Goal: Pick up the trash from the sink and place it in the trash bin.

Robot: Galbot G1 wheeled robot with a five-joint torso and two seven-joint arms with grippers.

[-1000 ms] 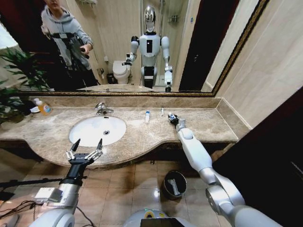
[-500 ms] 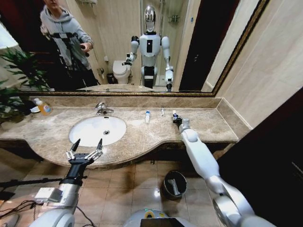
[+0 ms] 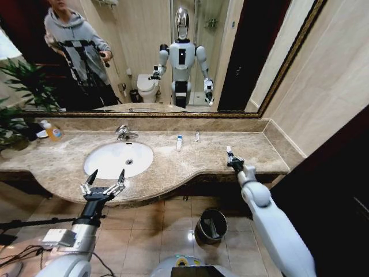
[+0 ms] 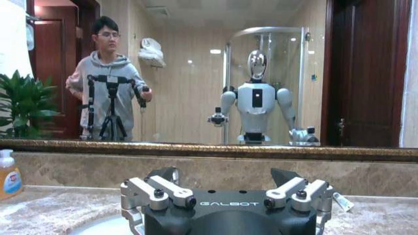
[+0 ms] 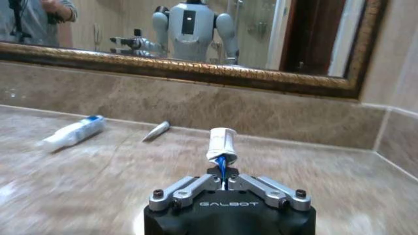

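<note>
Over the counter edge, the right pincer [image 5: 224, 183] clamps a tube [image 5: 220, 142], its lower half hidden.

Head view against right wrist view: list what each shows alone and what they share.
Head view alone: the sink, the faucet, the soap bottle, the open left gripper near the counter's front edge, the trash bin on the floor.
Right wrist view alone: the blue mark on the held tube.
Both: the right gripper shut on that tube, two more tubes lying on the counter.

Tube [image 3: 179, 142] on counter [image 3: 173, 164] right of sink [image 3: 119, 159] — bin [image 3: 211, 225] below.
</note>
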